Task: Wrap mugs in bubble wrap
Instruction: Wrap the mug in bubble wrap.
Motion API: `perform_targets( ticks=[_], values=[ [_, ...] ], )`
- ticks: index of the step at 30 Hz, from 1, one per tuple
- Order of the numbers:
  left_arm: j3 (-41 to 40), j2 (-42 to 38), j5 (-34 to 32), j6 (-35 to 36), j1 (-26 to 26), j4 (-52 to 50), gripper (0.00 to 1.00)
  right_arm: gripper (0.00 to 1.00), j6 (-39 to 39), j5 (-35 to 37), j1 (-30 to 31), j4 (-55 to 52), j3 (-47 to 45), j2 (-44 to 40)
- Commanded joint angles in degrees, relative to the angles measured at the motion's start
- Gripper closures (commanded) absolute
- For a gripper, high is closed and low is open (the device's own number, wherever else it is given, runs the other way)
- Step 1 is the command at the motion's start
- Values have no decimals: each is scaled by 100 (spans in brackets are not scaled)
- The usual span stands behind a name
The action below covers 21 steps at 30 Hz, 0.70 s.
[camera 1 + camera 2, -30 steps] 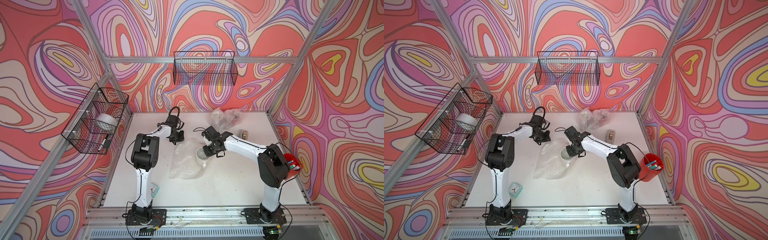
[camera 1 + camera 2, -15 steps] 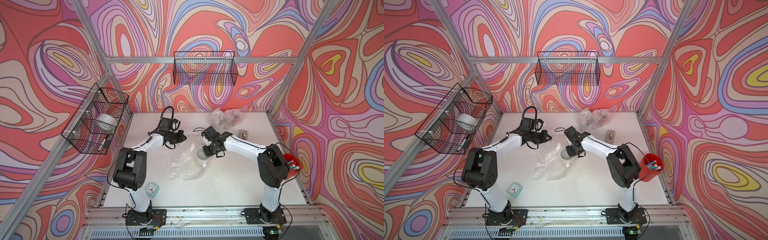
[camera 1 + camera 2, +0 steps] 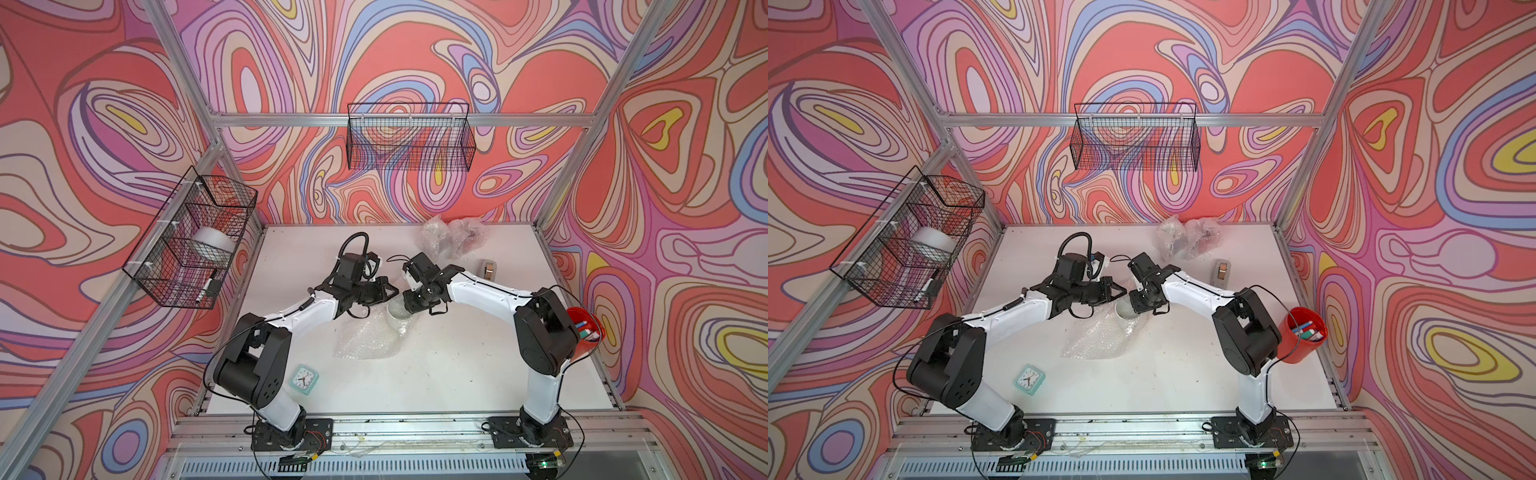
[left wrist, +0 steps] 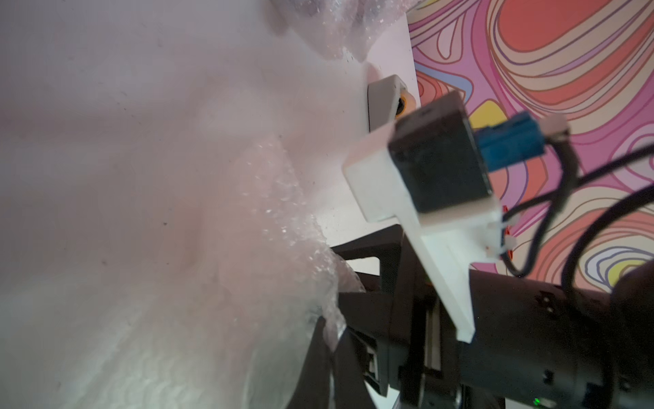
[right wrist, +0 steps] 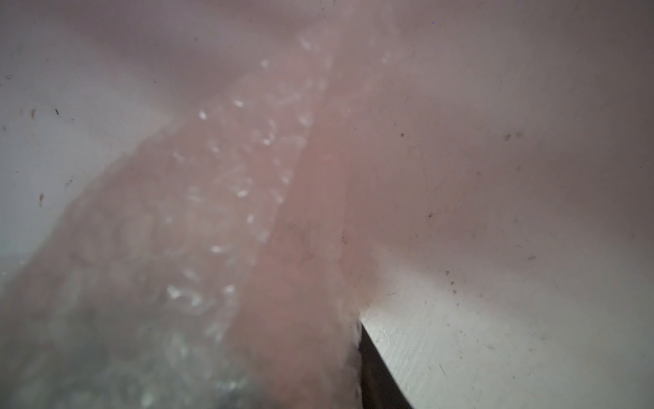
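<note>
Shut on the bubble wrap (image 3: 365, 340) at 10 o'clock of the white mug (image 3: 397, 321), the left claw (image 3: 390, 291) might tug it over; the grip of the right claw (image 3: 411, 307) was unclear.

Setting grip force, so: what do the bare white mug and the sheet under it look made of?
The mug is white, smooth and opaque; probably glazed ceramic, though hard plastic is possible. The sheet is thin clear plastic bubble wrap, glossy; small glinting bubbles and crumpled folds show a soft film.
</note>
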Motion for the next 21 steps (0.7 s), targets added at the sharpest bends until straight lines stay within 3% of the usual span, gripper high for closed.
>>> perform_targets(
  ticks=[1, 9, 11, 16, 21],
  values=[
    [-130, -157, -261, -76, -170, 41, 99, 64, 340, -272, 77, 224, -187, 29],
    [-294, -41, -614, 299, -399, -488, 98, 57, 512, -296, 78, 303, -477, -635],
    [-325, 14, -631, 329, -419, -529, 99, 47, 512, -255, 78, 252, -562, -899],
    [-351, 85, -605, 342, -446, -524, 98, 37, 722, 213, 72, 135, -701, -1576],
    [-273, 131, -567, 379, -506, -542, 97, 28, 1216, 337, -56, 52, -404, -1450]
  ],
)
